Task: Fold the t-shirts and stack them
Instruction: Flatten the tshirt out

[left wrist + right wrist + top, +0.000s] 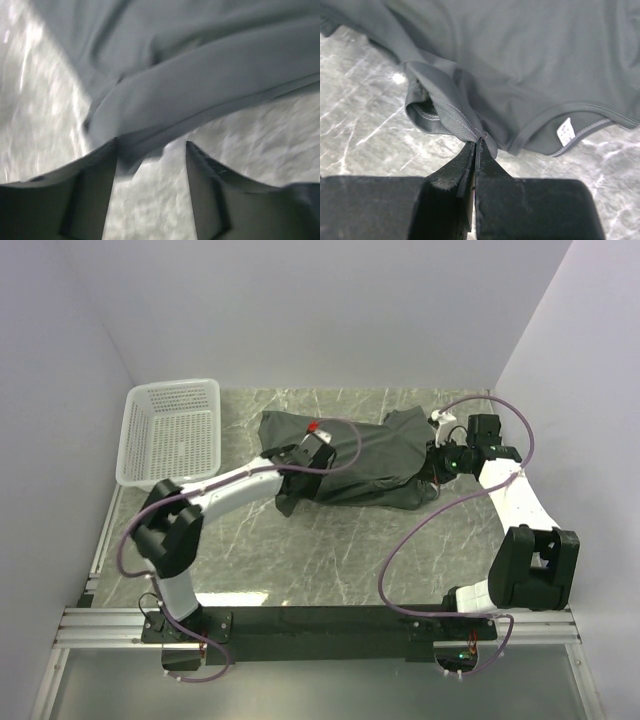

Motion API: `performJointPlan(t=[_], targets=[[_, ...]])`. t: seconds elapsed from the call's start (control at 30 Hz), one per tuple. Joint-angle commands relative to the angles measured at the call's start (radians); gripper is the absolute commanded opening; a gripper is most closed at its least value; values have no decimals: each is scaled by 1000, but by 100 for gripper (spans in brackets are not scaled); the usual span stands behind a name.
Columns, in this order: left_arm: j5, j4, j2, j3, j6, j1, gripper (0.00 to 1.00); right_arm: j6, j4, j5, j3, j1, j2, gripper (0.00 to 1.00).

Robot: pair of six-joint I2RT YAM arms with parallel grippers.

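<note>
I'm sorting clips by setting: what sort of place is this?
Probably a lab test cell: bare white walls enclose a marble-patterned table, and two robot arms bolted at its edge handle a grey t-shirt.

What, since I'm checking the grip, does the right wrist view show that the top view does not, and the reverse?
Only the right wrist view: the right fingers pinched shut on a stitched fold at the edge of the shirt.
Only the top view: the basket at far left, the left arm reaching over the shirt, and the right arm at the shirt's right end.
Both: the dark shirt lying crumpled on the marble table.
</note>
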Motion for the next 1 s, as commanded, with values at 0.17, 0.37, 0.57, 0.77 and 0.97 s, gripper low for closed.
performJointPlan(t=[0.17,0.37,0.57,0.77,0.97], targets=[[5,169,-539,-420,-215,6,91,16,66,28,-19,-14,24,0],[183,326,-610,-670,-369,56,87,27,70,34,-16,-14,33,0],[242,485,-471,-728,-492,93,80,38,72,34,-8,-22,30,0],[245,655,-415,-795,-571,124,74,47,81,11,-8,-39,46,0],[244,700,-270,-731,-591,149,62,50,79,-10,-9,-47,43,0]])
